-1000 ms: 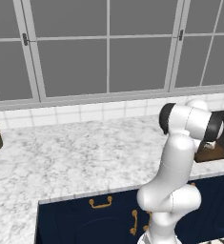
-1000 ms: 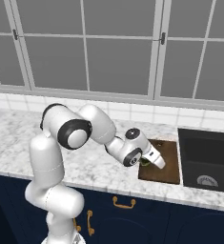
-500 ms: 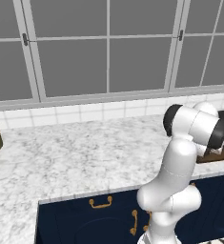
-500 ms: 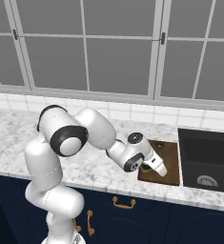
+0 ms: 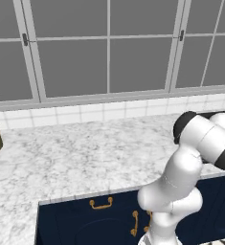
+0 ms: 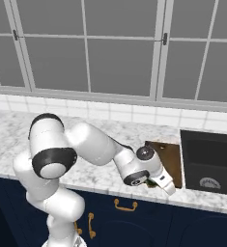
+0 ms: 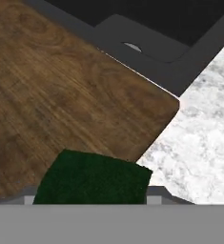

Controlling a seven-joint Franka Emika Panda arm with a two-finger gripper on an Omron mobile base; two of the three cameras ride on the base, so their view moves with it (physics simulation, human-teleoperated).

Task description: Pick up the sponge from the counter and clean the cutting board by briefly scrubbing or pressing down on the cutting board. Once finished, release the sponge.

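Gripper [image 6: 159, 184]: low over the board's near edge, fingers clamped on the sponge
Sponge [image 7: 92, 183]: between the fingers, over the cutting board [image 7: 61, 95]
Board: on the counter [image 6: 105, 129], just left of the black sink [image 6: 209, 161]

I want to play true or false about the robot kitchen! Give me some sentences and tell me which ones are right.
1. The sponge has a dark green top. True.
2. The cutting board is blue plastic. False: it is brown wood.
3. The sponge lies over the cutting board, near its corner. True.
4. The sink beside the cutting board is white. False: it is black.
5. The counter is white marble with grey veins. True.
6. The end effector is raised high up by the window. False: it is down low at the cutting board.
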